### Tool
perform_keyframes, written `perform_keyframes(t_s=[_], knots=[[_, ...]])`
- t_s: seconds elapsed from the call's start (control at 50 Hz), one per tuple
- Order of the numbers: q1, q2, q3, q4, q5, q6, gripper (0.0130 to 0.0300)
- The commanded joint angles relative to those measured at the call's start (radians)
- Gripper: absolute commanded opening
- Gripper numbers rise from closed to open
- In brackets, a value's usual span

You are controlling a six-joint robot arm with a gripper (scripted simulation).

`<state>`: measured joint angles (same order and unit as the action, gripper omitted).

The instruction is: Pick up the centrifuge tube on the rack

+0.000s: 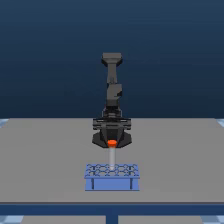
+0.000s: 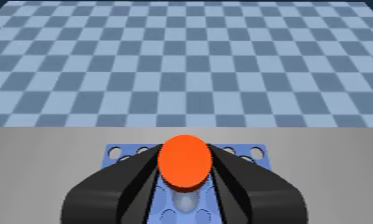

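Tube (image 1: 112, 159) hangs upright above the rack (image 1: 112, 177), its tip near the rack's holes, orange cap (image 2: 184, 162) pinched in the gripper (image 1: 112, 140). Risk, as I judge it: the tapered tip snags a hole and tilts or slips free. Fingers (image 2: 120, 187) are closed against the cap on both sides. Grey table (image 1: 45, 160) sits underneath.

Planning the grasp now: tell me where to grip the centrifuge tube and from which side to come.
Grip the centrifuge tube just under its orange cap, coming straight down from above. It hangs upright above the rack, so its whole length is free. The gripper already sits at the cap, a finger on each side.
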<state>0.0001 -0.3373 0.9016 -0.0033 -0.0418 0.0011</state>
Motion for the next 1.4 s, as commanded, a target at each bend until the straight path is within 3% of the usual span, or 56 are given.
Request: perform_keyframes(t_s=[0.02, 0.86, 1.4], knots=[[0.0, -0.003, -0.003, -0.004, 0.009, 0.006, 0.013], [0.0, -0.016, -0.015, 0.195, 0.035, -0.193, 0.013], [0.0, -0.021, -0.02, 0.16, 0.046, -0.158, 0.013]])
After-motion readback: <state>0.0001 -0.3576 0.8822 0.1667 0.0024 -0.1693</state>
